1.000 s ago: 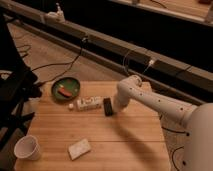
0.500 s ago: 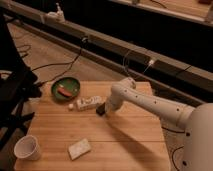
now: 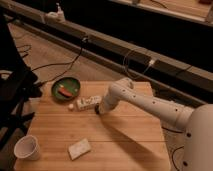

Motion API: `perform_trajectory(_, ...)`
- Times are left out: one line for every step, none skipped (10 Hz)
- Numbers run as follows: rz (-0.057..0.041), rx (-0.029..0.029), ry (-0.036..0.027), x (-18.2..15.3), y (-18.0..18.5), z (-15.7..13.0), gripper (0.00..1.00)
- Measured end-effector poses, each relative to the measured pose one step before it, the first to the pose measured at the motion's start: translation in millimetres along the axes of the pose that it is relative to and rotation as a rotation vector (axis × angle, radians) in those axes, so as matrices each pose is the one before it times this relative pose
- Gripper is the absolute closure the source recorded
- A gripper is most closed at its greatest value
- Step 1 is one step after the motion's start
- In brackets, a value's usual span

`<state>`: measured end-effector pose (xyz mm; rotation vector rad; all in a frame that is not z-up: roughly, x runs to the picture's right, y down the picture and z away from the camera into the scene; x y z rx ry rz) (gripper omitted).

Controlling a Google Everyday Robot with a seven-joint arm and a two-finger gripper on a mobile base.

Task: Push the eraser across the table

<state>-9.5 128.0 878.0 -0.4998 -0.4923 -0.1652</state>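
The table [image 3: 125, 140] is a square light bamboo-wood top filling the lower part of the camera view. My white arm reaches in from the right, and its gripper [image 3: 99, 111] is down at the tabletop near the middle, just right of and in front of a white printed oblong box [image 3: 89, 102]. The gripper's tip is a small dark shape against the wood. I cannot make out the black eraser apart from that dark tip; it is hidden or merged with it.
A green plate [image 3: 66, 88] with a red item sits at the back left. A small white ball [image 3: 71, 106] lies left of the box. A white cup [image 3: 27, 147] stands at the front left, and a beige sponge-like block [image 3: 79, 148] lies near the front edge.
The gripper has moved left and toward the front of the table, sliding low over the wood past the right end of the white box. The other things have stayed put.
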Motion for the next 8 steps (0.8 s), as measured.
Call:
perform_trajectory(-0.00203,0.00407,-0.00019,1.10,0.05,-3.76,1.00)
perform_trajectory(0.00186,-0.01139,0.02284,10.63,6.00,-9.00,1.00)
perform_trajectory(0.00733,-0.02519,0.03009,13.70,10.16,-7.28,1.00)
perform_trajectory(0.02857,-0.05309,0.07688,33.36,23.30,-14.73,1.00)
perform_trajectory(0.04274,-0.05495,0.08469,37.64,25.44,-13.35,1.00)
perform_trajectory(0.03031,-0.02611,0.05006,23.88,13.03,-6.76,1.00)
perform_trajectory(0.03868,-0.02480,0.05445,25.02,10.72,-7.68,1.00)
perform_trajectory(0.02489,-0.01169,0.02979,14.24,4.57,-4.16,1.00)
